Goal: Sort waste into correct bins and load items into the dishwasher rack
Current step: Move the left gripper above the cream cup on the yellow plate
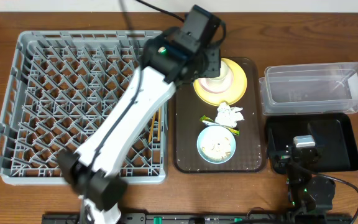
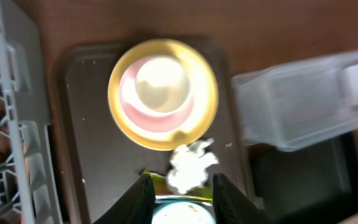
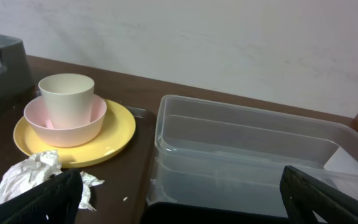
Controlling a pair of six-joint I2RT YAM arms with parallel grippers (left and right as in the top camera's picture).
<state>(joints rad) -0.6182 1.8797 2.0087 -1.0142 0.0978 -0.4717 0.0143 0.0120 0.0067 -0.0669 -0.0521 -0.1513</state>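
My left arm (image 1: 129,118) reaches from the near left across the rack (image 1: 42,93) to the far end of the brown tray (image 1: 185,143) in the middle of the table. Through the left gripper (image 2: 183,180) camera, which is blurred, I see the two fingers partway apart with nothing clamped between them. The tissue (image 2: 191,167) shows in the gap, and I cannot tell how far below the tips it lies.

The plate (image 1: 238,81) sits at the far end of the brown tray, with the pink bowl (image 3: 64,127) on it and the cup (image 3: 67,96) upright inside that bowl. The tissue lies on the brown tray just near of the plate, and the wrapper (image 1: 210,120) is just left of it. The blue bowl (image 1: 216,144) is at the near end with crumbs (image 1: 216,148) inside. The chopsticks (image 1: 156,126) lie in the rack by its right edge.

On the right, the tub (image 1: 316,90) is far and the black tray (image 1: 337,143) near, side by side. My right gripper (image 1: 303,144) hangs over the black tray's left part, fingers spread wide and holding nothing.
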